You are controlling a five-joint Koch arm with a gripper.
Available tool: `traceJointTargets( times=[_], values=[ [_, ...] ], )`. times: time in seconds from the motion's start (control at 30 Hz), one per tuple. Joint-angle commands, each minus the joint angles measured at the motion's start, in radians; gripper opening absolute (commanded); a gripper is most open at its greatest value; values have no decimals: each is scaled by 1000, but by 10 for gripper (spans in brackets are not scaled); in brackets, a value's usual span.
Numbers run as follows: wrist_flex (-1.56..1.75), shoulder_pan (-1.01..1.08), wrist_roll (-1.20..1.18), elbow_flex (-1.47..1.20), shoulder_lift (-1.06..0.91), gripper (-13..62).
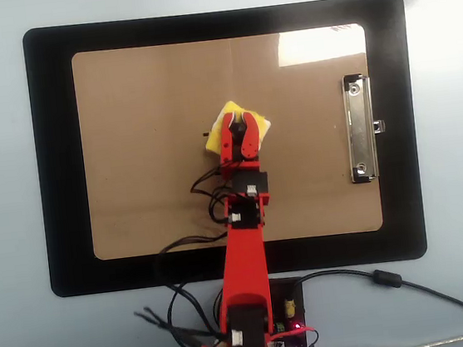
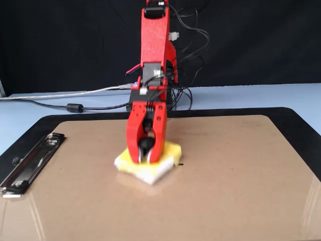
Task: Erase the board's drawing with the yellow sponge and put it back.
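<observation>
Bare board (image 1: 145, 150) surrounds the yellow sponge (image 1: 215, 138) mid-board, far from the clip (image 1: 359, 129); the down-reaching hand (image 1: 235, 123) pinches its knob.

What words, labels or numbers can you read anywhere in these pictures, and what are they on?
None can be read.
Only a small black mark shows beside the yellow sponge on the board, too small to read.
The metal clip bears no legible text.

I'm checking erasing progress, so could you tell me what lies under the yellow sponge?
The yellow sponge lies flat on the board, held by the gripper. Tiny black marks peek out at its edge; anything else of the drawing is hidden beneath.
</observation>
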State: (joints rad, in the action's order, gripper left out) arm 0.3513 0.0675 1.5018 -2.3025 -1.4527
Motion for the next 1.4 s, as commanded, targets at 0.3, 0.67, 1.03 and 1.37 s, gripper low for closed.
traceJointTargets(
  times=[0.3, 0.67, 1.03, 1.37],
  values=[
    [-2, 35, 11, -518, -607, -80],
    [103, 133, 5, 127, 133, -80],
    [242, 9, 11, -523, -434, -80],
    [259, -156, 11, -313, -216, -80]
  ],
)
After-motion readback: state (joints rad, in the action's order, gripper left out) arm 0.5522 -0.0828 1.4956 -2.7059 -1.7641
